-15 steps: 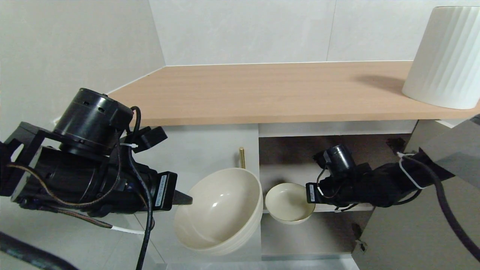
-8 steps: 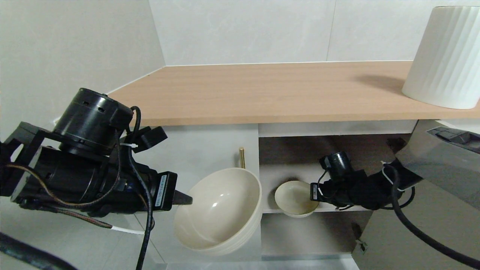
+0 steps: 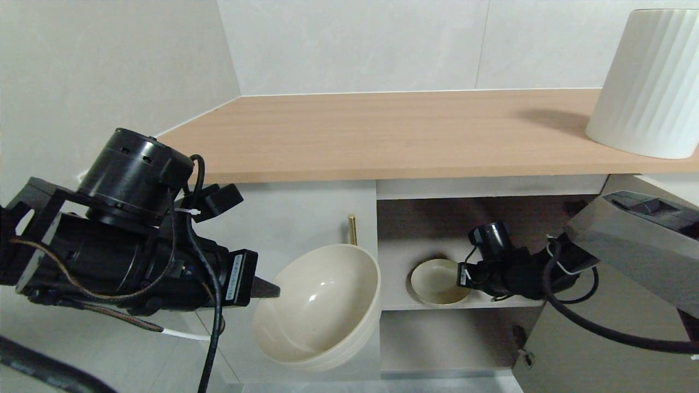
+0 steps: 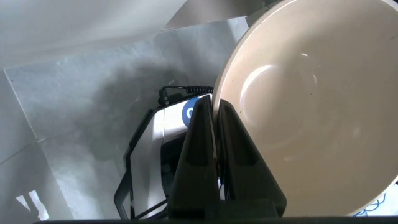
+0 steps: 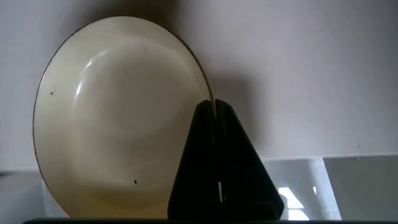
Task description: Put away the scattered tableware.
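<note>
The left pincer [image 3: 267, 289] [image 4: 214, 107] is pressed together on the rim of the large cream bowl [image 3: 322, 305] [image 4: 311, 99], 1 finger inside the rim and 1 outside. The bowl hangs tilted beyond the fingertips, its hollow facing up and outward. Just behind it stands the closed cabinet door [image 3: 306, 213], whose brass handle [image 3: 352, 229] rises above the bowl's far rim.

The right pincer [image 3: 463, 273] [image 5: 214, 109] is inside the open compartment, pinching the rim of the small cream bowl [image 3: 437, 279] [image 5: 118, 112]. That bowl lies ahead of the fingertips, low on the white shelf [image 3: 394, 292]; whether it touches the shelf cannot be told. The compartment's dark back wall is beyond it.

Above both pincers runs the wooden desk [image 3: 382, 131], with 1 white ribbed vessel [image 3: 644, 82] standing over the right pincer's side.
</note>
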Motion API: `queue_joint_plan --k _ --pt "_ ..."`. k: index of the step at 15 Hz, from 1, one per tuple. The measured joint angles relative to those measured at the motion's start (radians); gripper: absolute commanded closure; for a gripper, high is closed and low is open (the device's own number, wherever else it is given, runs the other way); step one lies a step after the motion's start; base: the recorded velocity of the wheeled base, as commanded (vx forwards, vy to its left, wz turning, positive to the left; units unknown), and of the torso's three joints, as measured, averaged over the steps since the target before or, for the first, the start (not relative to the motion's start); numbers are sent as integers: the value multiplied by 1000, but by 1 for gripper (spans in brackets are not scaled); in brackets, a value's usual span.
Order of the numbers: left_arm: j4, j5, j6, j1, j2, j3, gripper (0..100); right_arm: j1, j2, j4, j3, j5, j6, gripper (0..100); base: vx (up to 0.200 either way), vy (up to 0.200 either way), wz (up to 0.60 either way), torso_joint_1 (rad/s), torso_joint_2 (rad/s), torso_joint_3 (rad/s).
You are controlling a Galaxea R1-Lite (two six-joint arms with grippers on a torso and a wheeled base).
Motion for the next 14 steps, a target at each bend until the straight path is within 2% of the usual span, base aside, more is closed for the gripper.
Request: queue_joint_plan --k 3,14 --pt "0 0 0 0 0 0 100 -14 31 -1 -35 -37 8 100 0 0 0 0 0 0" --pt "0 0 0 0 -1 0 100 -22 57 -28 -50 -39 5 100 0 0 0 0 0 0"
